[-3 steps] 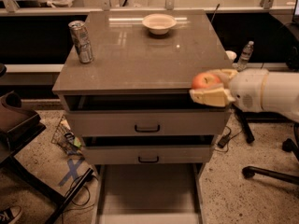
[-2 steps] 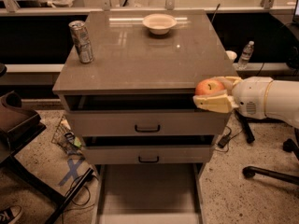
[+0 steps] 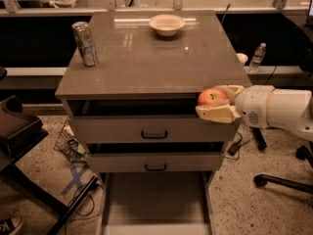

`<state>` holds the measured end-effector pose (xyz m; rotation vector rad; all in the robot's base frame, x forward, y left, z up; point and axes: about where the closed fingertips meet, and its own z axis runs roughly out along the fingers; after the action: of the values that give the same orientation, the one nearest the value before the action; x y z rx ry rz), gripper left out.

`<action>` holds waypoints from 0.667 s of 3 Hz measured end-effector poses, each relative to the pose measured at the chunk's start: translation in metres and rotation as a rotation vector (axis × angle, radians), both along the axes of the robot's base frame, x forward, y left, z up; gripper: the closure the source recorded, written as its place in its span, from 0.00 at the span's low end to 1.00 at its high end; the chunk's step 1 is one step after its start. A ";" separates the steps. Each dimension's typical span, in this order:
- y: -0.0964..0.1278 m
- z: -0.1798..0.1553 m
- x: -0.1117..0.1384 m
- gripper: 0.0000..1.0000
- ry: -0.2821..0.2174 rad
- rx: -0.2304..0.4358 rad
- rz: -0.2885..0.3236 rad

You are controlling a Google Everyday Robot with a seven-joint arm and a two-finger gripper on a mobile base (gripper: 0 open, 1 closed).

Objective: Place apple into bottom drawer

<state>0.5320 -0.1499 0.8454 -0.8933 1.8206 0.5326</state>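
Observation:
The red-orange apple [image 3: 211, 97] is held in my gripper [image 3: 217, 104] at the right front corner of the cabinet, level with the top drawer's front. The pale fingers [image 3: 215, 113] close around the apple from below and behind. The white arm reaches in from the right. The bottom drawer [image 3: 154, 199] is pulled open at the foot of the cabinet, its flat grey floor showing, well below and left of the apple.
On the cabinet top [image 3: 146, 58] stand a soda can [image 3: 85, 43] at the left and a white bowl [image 3: 167, 24] at the back. Two upper drawers with black handles [image 3: 154, 134] are slightly open. A chair base [image 3: 279, 180] and water bottle [image 3: 257, 58] sit right; cables lie at left.
My gripper with the apple has moved slightly downward and toward the front, from the cabinet top's edge to in front of the top drawer.

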 end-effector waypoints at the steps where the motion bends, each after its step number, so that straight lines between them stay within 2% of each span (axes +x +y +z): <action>1: 0.016 -0.046 -0.014 1.00 0.017 0.073 0.030; 2: 0.038 -0.103 -0.039 1.00 -0.027 0.099 0.104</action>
<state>0.4934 -0.1120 0.7420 -0.9266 1.7146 0.6678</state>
